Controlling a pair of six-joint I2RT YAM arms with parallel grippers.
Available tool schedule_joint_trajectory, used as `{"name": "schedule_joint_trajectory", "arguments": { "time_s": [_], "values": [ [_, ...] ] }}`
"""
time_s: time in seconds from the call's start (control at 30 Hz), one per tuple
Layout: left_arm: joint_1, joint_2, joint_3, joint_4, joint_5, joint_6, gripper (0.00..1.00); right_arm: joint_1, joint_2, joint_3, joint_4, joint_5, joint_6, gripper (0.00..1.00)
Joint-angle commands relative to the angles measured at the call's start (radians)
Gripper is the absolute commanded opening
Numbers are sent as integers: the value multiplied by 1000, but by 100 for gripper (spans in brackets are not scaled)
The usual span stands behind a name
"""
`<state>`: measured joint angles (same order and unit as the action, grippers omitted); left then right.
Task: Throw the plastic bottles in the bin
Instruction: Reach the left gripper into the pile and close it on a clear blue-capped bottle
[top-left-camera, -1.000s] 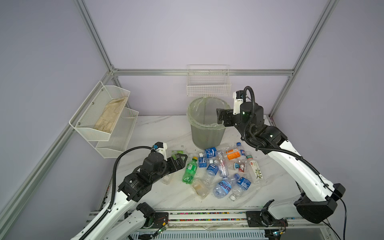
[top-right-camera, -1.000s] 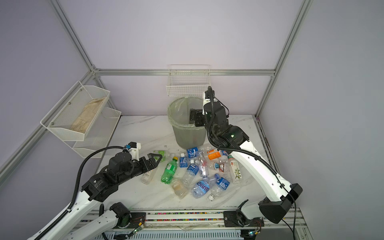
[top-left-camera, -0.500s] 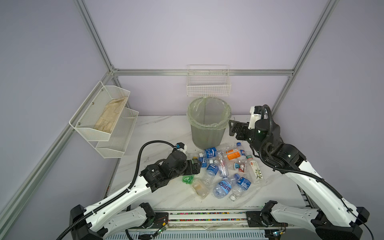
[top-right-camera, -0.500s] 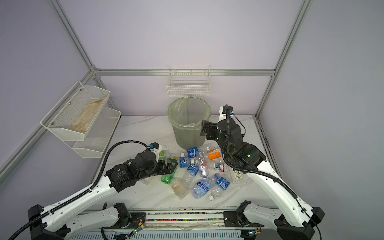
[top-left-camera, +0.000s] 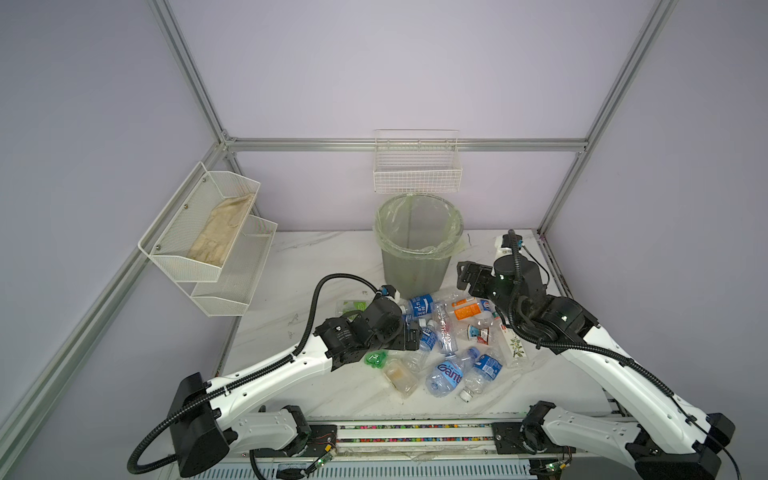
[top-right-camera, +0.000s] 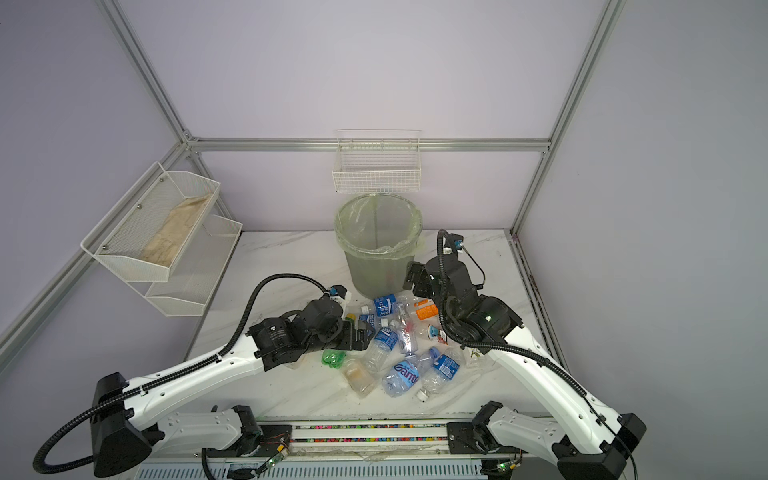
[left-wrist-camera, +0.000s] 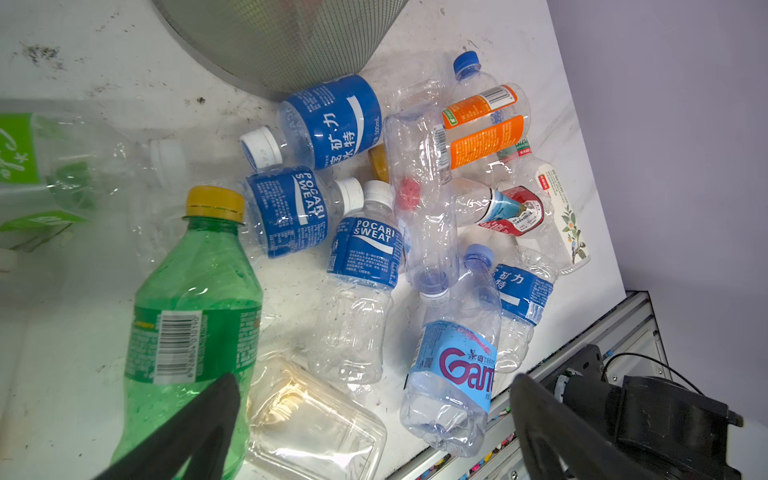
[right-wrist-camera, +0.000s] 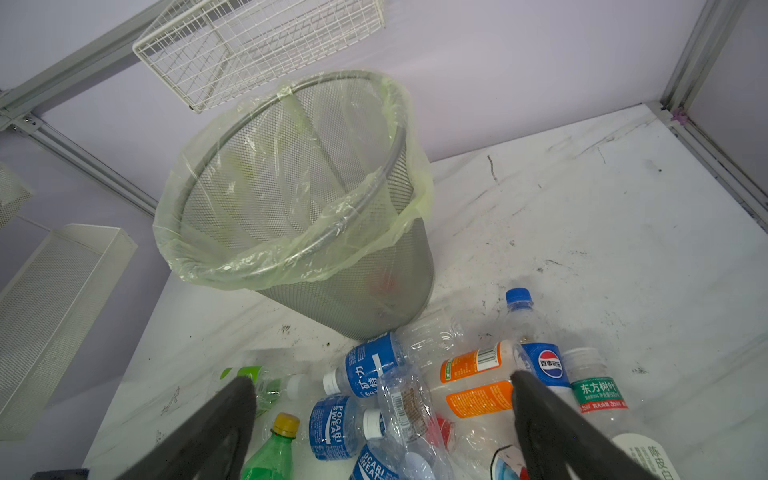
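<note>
Plastic bottles (top-left-camera: 444, 332) lie heaped on the white bench (top-left-camera: 316, 257) just in front of the bin (top-left-camera: 415, 270), which stands upright at the back, a pale green liner folded over its rim. In both top views the left claw (top-left-camera: 411, 334) hovers over the heap's left part, the arm covering the middle of the green soda bottle (top-left-camera: 376, 358). The left wrist view shows that bottle's yellow cap and barcode beside one black finger (left-wrist-camera: 199, 419), jaws spread wide and gripping nothing; contact cannot be judged. The right claw (right-wrist-camera: 380, 380), equally wide and empty, hangs near the bin's wall. Its wrist view shows a Pepsi label on the blue-capped bottle (right-wrist-camera: 536, 332), unseen from the left wrist. A red patch (right-wrist-camera: 382, 282) behind the mesh is too dim to identify.
</note>
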<state>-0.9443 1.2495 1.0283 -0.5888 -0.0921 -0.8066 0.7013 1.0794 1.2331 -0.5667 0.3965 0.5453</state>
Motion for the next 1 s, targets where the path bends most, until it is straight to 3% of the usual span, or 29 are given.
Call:
{"name": "schedule_joint_trajectory", "arguments": {
  "time_s": [0.0,0.4,0.57,0.97],
  "values": [
    [-27,48,132,22,21,45,100,-15,-20,-14,-35,26,44,97],
    [-146,329,331,-53,48,145,96,-85,-55,-17,-62,32,55,97],
    [-194,458,461,-174,-13,199,93,-99,-76,-23,-67,25,47,97],
    [-244,619,581,-264,-6,252,83,-115,-81,-13,-68,15,16,97]
  ]
}}
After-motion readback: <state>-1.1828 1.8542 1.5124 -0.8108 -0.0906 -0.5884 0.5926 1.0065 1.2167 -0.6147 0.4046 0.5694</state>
